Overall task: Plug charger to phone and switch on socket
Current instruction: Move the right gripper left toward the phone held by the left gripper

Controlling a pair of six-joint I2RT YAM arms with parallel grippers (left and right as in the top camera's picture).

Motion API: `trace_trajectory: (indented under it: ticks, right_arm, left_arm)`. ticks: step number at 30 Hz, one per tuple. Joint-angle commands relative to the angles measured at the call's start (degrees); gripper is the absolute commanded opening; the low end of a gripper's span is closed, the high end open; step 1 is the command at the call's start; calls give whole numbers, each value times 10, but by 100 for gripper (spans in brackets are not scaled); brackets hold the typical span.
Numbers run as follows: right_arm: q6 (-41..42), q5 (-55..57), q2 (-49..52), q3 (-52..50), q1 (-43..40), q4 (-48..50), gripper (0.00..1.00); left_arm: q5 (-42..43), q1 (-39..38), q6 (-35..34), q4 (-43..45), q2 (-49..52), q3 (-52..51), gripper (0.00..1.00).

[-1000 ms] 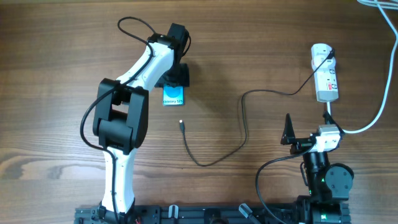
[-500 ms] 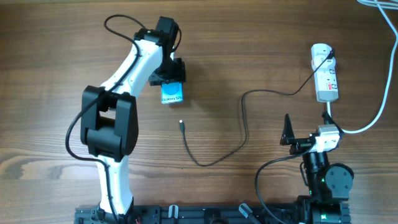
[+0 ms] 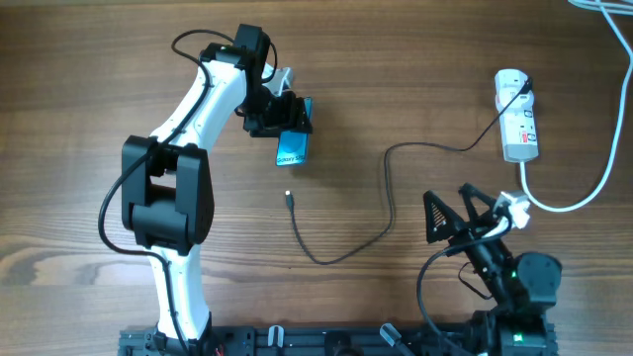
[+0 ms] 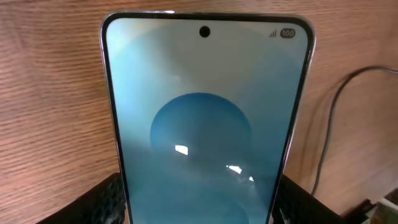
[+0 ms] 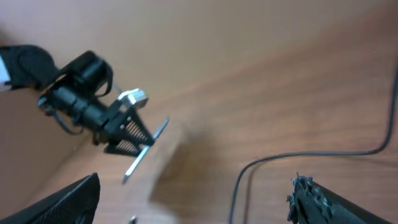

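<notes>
The phone, light blue with a turquoise oval, is held off the table by my left gripper, which is shut on its sides. In the left wrist view the phone fills the frame between the two fingers. The charger, a thin black cable, lies on the table with its metal plug tip below the phone; its other end runs to the white socket at the far right. My right gripper is open and empty, left of the socket. The right wrist view shows the cable between its open fingers.
A thick white cord loops from the top right corner down to the socket's near end. The left arm's body stands over the table's left half. The right arm's base sits at the front right.
My left gripper has carried the phone to the right and turned it. My right arm has swung its gripper left and lowered it, fingers spread wide.
</notes>
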Motion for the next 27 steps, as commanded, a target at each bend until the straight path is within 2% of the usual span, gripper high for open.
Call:
trace_trajectory:
  ticks: [1,3,9,11,13,14,16,18,19,22,27]
  right_arm:
    - [4,-62,101,142,3,-41,100]
    - [-26,-76,170,226,3,-107,100]
    - [-161,-63,494,598,3,-538,100]
    - [-154,-45,565,648,3,-539,100]
    - [-148,-96,622,655,3,-539,98]
    - [-152,-137,647,652,4,-528,86]
    - [-154,-177,687,643,18,-502,79]
    - [-155,-165,726,638,48,-491,66]
    - [-155,-159,740,638,62,-486,64]
    - [-150,-156,793,638,124,-440,64]
    - [-54,-127,886,638,222,-316,73]
  left_arm:
    - [31,3,19,3,-19,0,67]
    - [31,3,19,3,-19,0,67]
    - [31,3,19,4,-18,0,67]
    - [31,3,19,4,-18,0,67]
    - [31,3,19,4,-18,-1,67]
    - [31,3,19,4,-18,-1,67]
    - [31,3,19,4,-18,0,67]
    - [31,3,19,4,-18,-1,68]
    - [31,3,19,4,-18,-1,68]
    - [31,2,19,4,-18,0,68]
    - [31,1,19,3,-18,-1,70]
